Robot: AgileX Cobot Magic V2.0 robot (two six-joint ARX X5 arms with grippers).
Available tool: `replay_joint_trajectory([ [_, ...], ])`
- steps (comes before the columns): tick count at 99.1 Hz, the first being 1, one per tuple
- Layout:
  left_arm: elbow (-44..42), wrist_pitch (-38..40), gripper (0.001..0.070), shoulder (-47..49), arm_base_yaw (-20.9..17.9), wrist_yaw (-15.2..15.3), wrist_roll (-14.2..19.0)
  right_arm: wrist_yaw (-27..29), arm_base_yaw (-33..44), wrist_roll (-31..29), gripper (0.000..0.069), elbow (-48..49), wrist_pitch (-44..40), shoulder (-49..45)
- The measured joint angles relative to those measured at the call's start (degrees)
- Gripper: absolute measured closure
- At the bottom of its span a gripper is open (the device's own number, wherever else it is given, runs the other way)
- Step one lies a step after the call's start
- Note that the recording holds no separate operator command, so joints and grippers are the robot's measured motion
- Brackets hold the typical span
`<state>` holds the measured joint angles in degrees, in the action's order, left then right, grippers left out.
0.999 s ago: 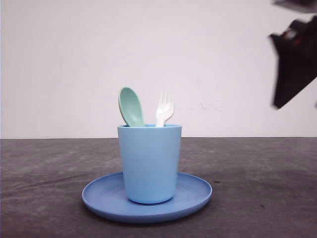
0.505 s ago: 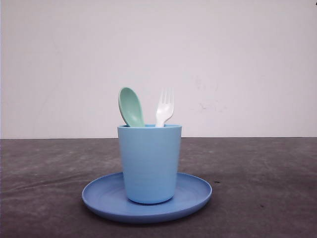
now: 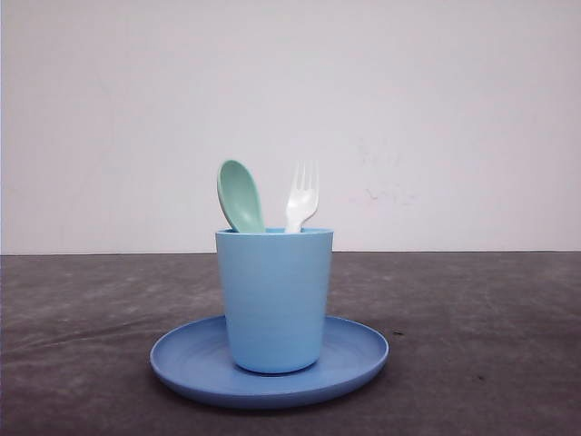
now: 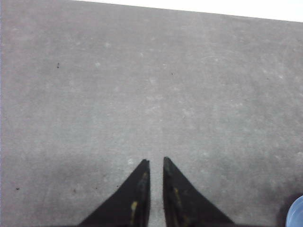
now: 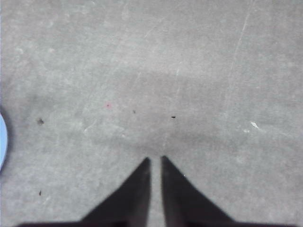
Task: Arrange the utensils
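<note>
A light blue plastic cup (image 3: 274, 300) stands upright in the middle of a round blue plastic plate (image 3: 356, 357). The plate sits flat on a dark grey table (image 3: 481, 327). Behind the table there is a plain white wall (image 3: 436, 109).

Two things stick up out of the cup. One is a pale mint-green plastic spoon (image 3: 240, 195) with an oval bowl. Its bowl points up and it leans a little toward the left side. The other is a small white plastic fork (image 3: 301, 197) with four tines, and the tines point up too. The fork is on the right of the spoon. They are near each other at the cup's rim, but their tops do not touch. Their handles are down inside the cup, so I cannot see them.

The left gripper (image 4: 156, 163) hangs over bare grey table. Its two black fingers are almost together, with only a thin gap between them, and they hold nothing. A bit of blue plate edge (image 4: 296, 215) shows in the corner of the left wrist view.

The right gripper (image 5: 155, 161) is over bare table as well. Its dark fingers are nearly closed, with a thin slit between them, and they hold nothing. A sliver of blue plate (image 5: 2, 142) shows at the edge of the right wrist view.
</note>
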<state>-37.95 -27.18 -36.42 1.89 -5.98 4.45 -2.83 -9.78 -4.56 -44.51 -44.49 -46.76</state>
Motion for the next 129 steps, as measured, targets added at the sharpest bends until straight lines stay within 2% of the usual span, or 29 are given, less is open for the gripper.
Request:
replay_joint_trajectory([
  [67, 0.00, -0.87, 0.0695, 0.09, 0.07, 0.02, 0.09, -0.02, 0.00, 0.00, 0.0691, 0.00, 6.88, 0.00],
  [77, 0.98, -0.72, 0.0695, 2.45, 0.22, 1.66, -0.87, -0.02, 0.00, 0.00, 0.0691, 0.00, 8.41, 0.00],
  [89, 6.34, 0.77, 0.0695, 9.20, 0.22, 2.45, -1.90, -0.07, 0.00, 0.00, 0.0691, 0.00, 9.90, 0.00],
  [107, 20.46, 8.28, 0.0695, 21.86, 0.22, 4.42, -2.08, -0.09, 0.00, 0.00, 0.0691, 0.00, 12.17, 0.00],
  [129, 32.65, 12.15, 0.0695, 33.94, 0.22, 4.59, -2.03, -0.09, 0.00, 0.00, 0.0691, 0.00, 13.70, 0.00],
])
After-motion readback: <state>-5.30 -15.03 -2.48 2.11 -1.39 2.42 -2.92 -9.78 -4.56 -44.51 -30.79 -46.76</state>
